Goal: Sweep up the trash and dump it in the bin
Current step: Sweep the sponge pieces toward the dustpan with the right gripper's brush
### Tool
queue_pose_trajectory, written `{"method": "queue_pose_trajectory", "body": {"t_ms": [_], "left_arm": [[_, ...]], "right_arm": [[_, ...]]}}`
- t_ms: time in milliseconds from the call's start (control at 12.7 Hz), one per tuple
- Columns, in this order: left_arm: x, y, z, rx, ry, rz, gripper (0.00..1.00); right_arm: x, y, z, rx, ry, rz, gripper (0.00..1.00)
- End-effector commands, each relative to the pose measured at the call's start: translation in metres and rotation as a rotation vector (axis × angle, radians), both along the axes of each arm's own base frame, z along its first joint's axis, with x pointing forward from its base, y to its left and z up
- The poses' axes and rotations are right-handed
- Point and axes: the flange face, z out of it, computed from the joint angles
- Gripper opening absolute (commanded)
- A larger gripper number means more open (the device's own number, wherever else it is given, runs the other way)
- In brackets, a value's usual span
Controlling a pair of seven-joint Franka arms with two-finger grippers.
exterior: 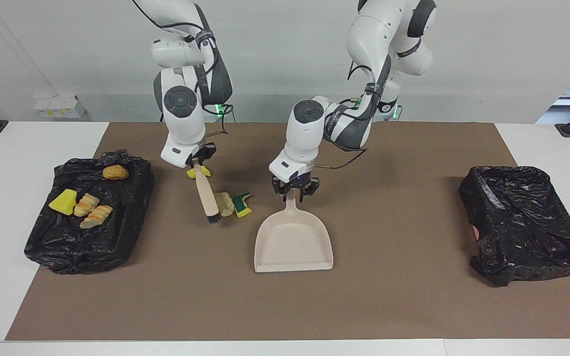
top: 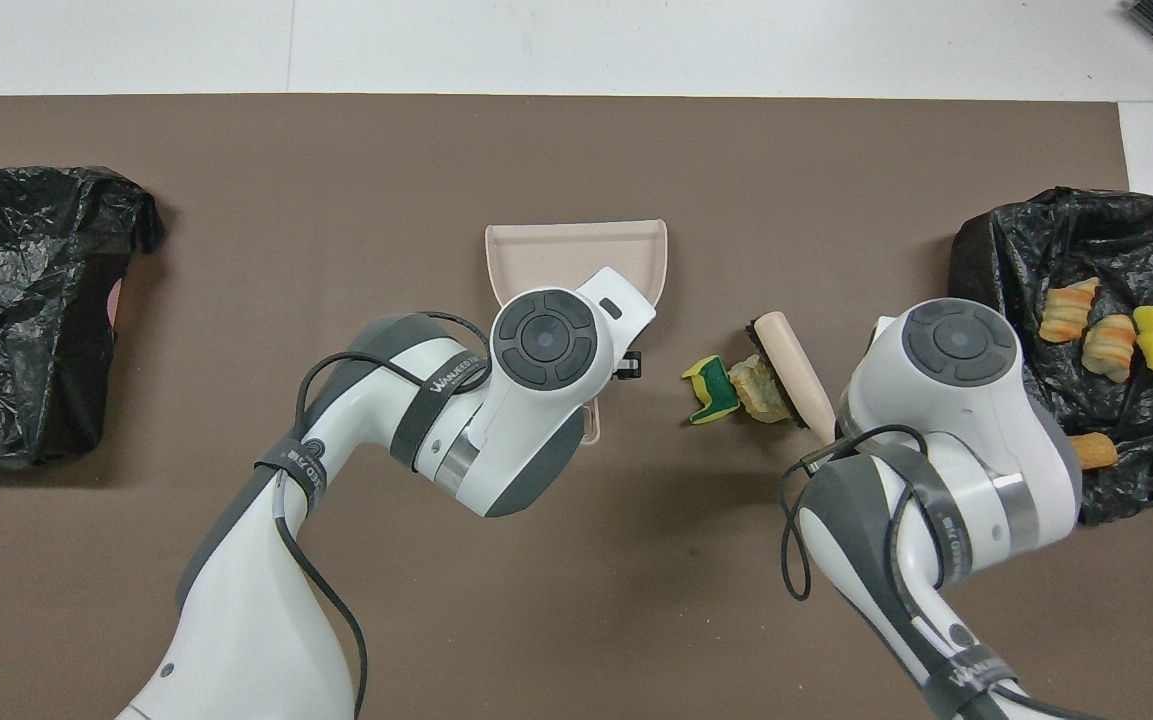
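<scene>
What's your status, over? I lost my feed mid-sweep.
Left tool shut on beige plastic dustpan, at its handle. Right tool shut on beige long-handled brush, bristles against tan bread-like chunk and green-and-yellow sponge. Nothing between scraps and dustpan.

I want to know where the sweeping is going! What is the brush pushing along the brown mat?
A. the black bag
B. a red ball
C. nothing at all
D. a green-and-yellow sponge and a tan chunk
D: the brush, held by the right gripper, has a tan chunk and the green-and-yellow sponge bunched against its head, beside the dustpan.
</scene>
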Motion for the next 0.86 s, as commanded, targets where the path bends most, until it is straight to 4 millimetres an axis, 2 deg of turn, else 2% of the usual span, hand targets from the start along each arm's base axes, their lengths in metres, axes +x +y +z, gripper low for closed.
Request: {"method": "queue_pose_trajectory", "body": {"t_ms": [0, 79, 157, 314, 472, 629, 786], "left_arm": [[-0.005, 0.003, -0.002, 0.029, 0.004, -0.002, 0.27], [-0.006, 0.004, 0.001, 0.035, 0.011, -0.005, 0.1], [-0.006, 0.007, 0.008, 0.039, 0.013, -0.007, 0.0], [-0.004, 0.021, 0.03, 0.06, 0.02, -0.099, 0.0], [-0.006, 0.042, 0.051, 0.101, 0.058, -0.271, 0.0], [-0.003, 0.059, 0.054, 0.144, 0.083, -0.446, 0.0], [0.003, 0.074, 0.051, 0.185, 0.101, -0.574, 0.0]], "right_arm": [[-0.014, -0.016, 0.011, -0.022, 0.044, -0.13, 0.0], [-0.019, -0.013, 0.011, -0.058, 0.047, -0.216, 0.0], [-0.027, -0.01, 0.013, -0.097, 0.058, -0.29, 0.0], [-0.045, -0.006, 0.013, -0.138, 0.07, -0.35, 0.0], [-0.069, -0.016, 0.004, -0.165, 0.078, -0.402, 0.0], [-0.098, -0.028, -0.001, -0.17, 0.075, -0.428, 0.0], [-0.133, -0.037, -0.016, -0.162, 0.043, -0.436, 0.0]]}}
